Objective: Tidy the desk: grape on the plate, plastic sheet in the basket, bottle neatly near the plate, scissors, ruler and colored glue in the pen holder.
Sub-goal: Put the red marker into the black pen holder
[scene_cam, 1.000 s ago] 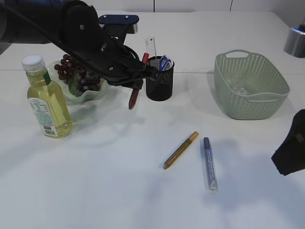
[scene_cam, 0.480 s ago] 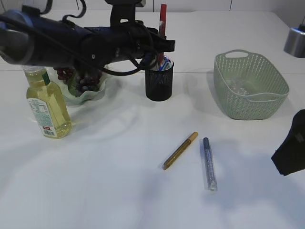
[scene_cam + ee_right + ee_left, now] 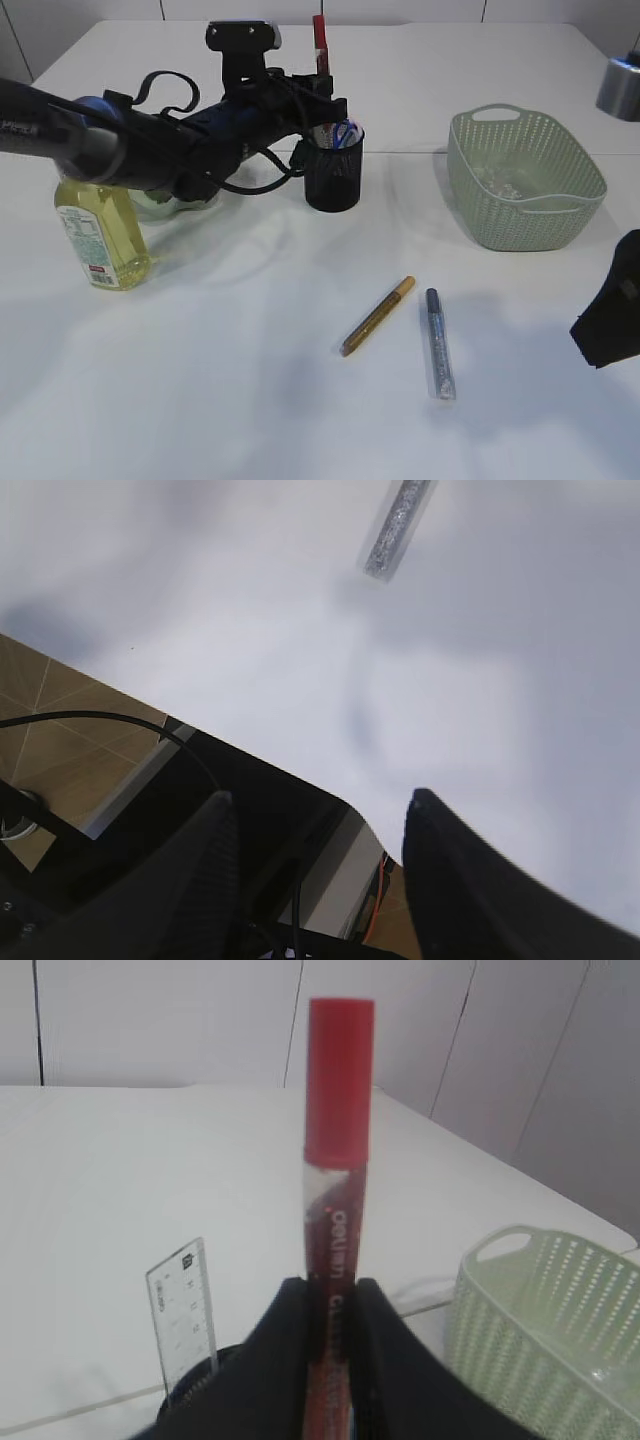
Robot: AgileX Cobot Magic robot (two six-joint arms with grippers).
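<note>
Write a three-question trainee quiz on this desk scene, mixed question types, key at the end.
1. True or false: the left gripper is shut on the red glue pen, held upright above the pen holder.
2. Multiple choice: which items lie loose on the table in front of the pen holder? A) gold glue pen and silver glue pen; B) scissors and ruler; C) bottle and grapes.
3. Fill in: the right gripper is ____ and holds nothing.

Key: 1 true; 2 A; 3 open.
</note>
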